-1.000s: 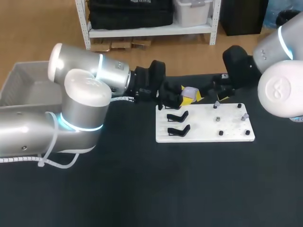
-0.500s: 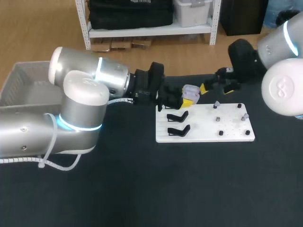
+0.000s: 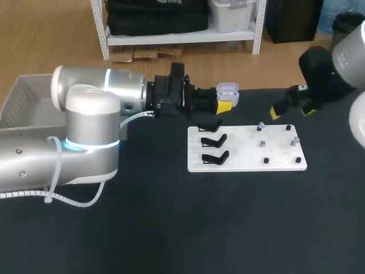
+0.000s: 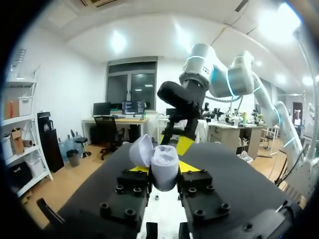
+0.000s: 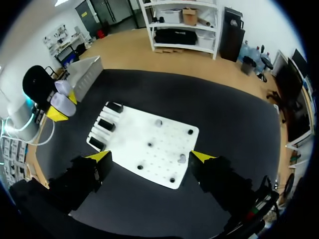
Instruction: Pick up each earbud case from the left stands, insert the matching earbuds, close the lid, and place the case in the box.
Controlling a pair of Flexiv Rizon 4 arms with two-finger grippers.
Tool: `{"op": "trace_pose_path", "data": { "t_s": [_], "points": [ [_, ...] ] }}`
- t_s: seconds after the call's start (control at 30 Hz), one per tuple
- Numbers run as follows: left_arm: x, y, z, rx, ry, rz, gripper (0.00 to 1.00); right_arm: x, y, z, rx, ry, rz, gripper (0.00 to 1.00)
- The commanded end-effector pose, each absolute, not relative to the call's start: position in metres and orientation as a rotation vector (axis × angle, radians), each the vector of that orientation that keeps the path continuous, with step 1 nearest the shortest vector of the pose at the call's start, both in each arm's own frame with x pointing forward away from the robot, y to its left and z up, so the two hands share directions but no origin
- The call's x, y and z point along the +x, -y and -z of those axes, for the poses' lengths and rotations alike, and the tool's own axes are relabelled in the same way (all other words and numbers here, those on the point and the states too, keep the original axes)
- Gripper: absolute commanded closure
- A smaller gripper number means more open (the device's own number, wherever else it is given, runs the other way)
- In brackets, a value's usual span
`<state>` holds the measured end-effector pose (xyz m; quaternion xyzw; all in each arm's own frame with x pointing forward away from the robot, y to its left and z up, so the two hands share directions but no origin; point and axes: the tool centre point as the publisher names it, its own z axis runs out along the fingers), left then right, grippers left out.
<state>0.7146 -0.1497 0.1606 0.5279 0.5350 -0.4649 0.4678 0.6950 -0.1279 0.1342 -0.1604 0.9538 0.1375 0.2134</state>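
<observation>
While the head view is looking down, a matte black tabletop [image 3: 171, 228] is carrying a white rectangular stand board [image 3: 245, 149] with black curved cradles [image 3: 214, 140]; a pale grey plastic box [image 3: 25, 100] is sitting at the left. The left gripper [image 3: 224, 104] is clasping a pale lilac plastic earbud case [image 3: 227, 89] beyond the board's far left corner. The left wrist view is adding the case's lid [image 4: 141, 152], standing open. The right wrist view is showing the right gripper [image 5: 150, 156] spread wide and holding nothing, with the board ahead of it.

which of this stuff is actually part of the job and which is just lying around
Job: lilac earbud case, lid open, in the left gripper jaws; right gripper, jaws open; black stands; small pale earbuds on the white board; grey box.
Just there: black pegs on the board; black table.
</observation>
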Motion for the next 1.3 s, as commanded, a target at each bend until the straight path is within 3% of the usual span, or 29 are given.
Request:
{"op": "trace_pose_path", "data": {
  "t_s": [0.03, 0.13, 0.53, 1.3],
  "points": [
    [0.714, 0.158, -0.164, 1.292, -1.300, 1.131, 1.00, 0.687, 0.134, -0.130, -0.422, -2.654, -0.252, 0.00],
    [0.714, 0.163, -0.168, 1.296, -1.297, 1.129, 1.00, 0.684, 0.140, -0.123, -0.385, -2.723, -0.103, 0.00],
    [0.718, 0.173, -0.175, 1.298, -1.295, 1.130, 1.00, 0.684, 0.140, -0.123, -0.385, -2.723, -0.103, 0.00],
    [0.715, 0.167, -0.180, 1.291, -1.268, 1.115, 1.00, 0.676, 0.150, -0.063, -0.444, -2.855, -0.123, 0.00]
  ]
}}
